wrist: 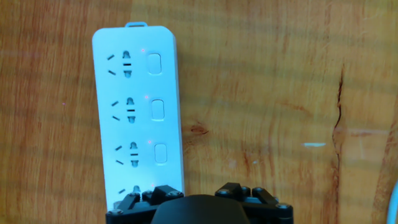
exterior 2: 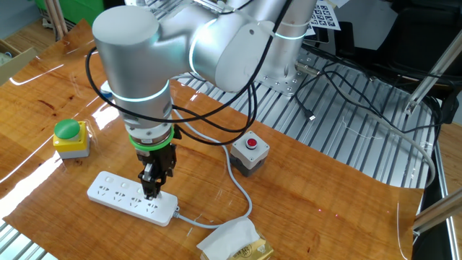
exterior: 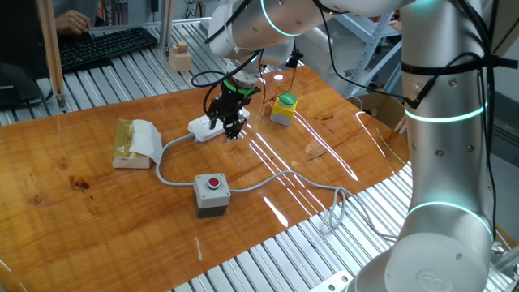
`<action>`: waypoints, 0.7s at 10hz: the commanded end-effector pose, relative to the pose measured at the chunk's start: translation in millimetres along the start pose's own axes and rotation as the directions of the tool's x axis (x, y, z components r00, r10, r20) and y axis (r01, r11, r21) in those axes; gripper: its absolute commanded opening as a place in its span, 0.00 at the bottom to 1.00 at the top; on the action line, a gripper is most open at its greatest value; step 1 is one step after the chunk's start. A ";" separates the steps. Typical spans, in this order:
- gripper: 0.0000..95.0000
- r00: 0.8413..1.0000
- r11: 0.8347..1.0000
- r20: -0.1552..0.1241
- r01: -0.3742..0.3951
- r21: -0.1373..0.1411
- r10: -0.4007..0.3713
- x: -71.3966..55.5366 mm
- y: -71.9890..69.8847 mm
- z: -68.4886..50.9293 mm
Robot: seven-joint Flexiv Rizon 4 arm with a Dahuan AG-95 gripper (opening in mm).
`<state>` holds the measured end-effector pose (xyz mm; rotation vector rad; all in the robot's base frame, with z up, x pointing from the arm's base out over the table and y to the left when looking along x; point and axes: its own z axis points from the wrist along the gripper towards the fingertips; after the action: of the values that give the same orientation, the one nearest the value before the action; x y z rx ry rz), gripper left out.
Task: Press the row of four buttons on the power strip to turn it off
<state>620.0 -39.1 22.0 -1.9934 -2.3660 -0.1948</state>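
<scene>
1. My arm reaches down from above, wrist near vertical, my gripper (exterior 2: 150,189) pointing at the table (exterior: 97,203).
2. Fingertips sit over the cable end of the power strip (exterior 2: 131,198); contact unclear.
3. Hand view: three of the four buttons (wrist: 157,109) visible, fourth hidden under my hand.
4. Jaw state: about half open.
5. Strip lies flat between the green-capped button (exterior 2: 70,137) and the tissue pack (exterior 2: 234,242).

1. The table (exterior: 97,203) is wood with a glossy varnish that throws back streaks of light; its grain and a dark crack show in the hand view.
2. The power strip (wrist: 134,112) is smooth white plastic with a faint sheen.
3. The arm (exterior 2: 216,43) has a satiny silver-grey shell.
4. The frame (exterior: 268,264) around the table is ribbed bare metal.
</scene>
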 end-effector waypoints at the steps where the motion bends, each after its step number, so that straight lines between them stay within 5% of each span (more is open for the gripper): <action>1: 0.60 1.000 0.999 -0.014 0.006 0.034 -0.006 -0.1 -1.3 -11.0; 4: 0.60 1.000 0.998 0.008 0.016 0.067 -0.016 -3.1 -3.3 -20.6; 7: 0.60 0.999 0.997 0.013 0.052 0.065 -0.053 -15.5 -7.9 -20.1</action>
<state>611.3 -58.9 39.1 -1.9182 -2.4066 -0.0992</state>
